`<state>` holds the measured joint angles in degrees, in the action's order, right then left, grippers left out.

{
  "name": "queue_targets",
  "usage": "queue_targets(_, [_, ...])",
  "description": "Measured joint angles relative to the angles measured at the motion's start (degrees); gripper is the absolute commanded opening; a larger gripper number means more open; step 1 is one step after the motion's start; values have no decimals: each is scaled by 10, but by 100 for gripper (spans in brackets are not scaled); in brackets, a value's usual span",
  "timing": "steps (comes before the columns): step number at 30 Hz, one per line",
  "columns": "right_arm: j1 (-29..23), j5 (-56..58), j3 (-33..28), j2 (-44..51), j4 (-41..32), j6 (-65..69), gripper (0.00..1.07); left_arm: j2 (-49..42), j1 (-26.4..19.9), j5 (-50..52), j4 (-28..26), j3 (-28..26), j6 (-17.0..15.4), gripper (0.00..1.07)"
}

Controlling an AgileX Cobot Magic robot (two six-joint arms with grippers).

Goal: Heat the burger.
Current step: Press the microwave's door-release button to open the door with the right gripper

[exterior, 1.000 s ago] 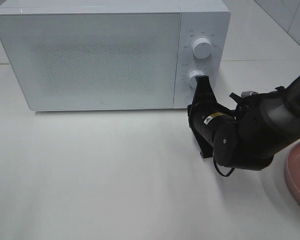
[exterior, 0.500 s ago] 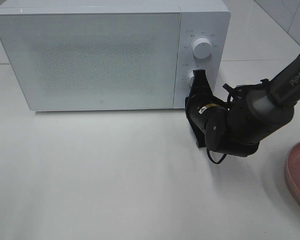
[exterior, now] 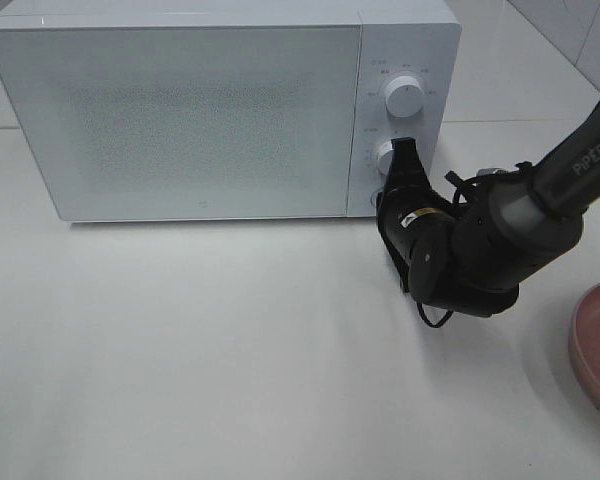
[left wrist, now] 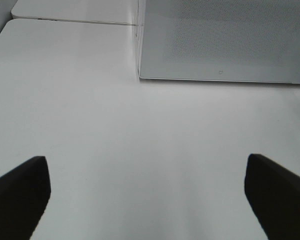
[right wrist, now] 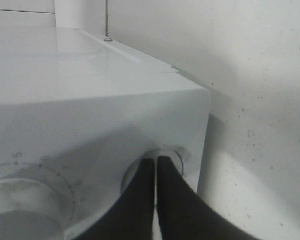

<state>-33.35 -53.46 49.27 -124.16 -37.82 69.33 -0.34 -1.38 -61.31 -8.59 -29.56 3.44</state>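
The microwave [exterior: 180, 110] fills the upper left of the exterior frame with its door [exterior: 180, 170] closed. The burger appears in no view: the frosted door hides the cavity, and the visible part of the plate [exterior: 595, 345] at the right edge is bare. I therefore judge that the burger is inside the microwave. With loading apparently done, the step in hand is setting the controls. My right hand [exterior: 403, 153] is accordingly placed at the lower knob [exterior: 385, 157], below the upper knob [exterior: 404, 97], on the panel right of the door. Its fingers are pressed flat together with nothing between them, forming a single narrow tip. That tip appears to touch the knob's face. My right arm enters from the right edge of the frame and runs low over the desk [exterior: 230, 350]. The wrist is angled so that the hand points up and left at the panel. My left hand [left wrist: 149, 192] is spread wide and holds nothing. It hangs over bare desk, facing the door's lower corner, out of the exterior view.
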Motion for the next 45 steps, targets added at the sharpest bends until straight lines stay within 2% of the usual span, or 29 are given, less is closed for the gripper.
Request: queue_targets(45, [-1,-13,14,-6,2,26,0,0,0,0,0,0,0,98])
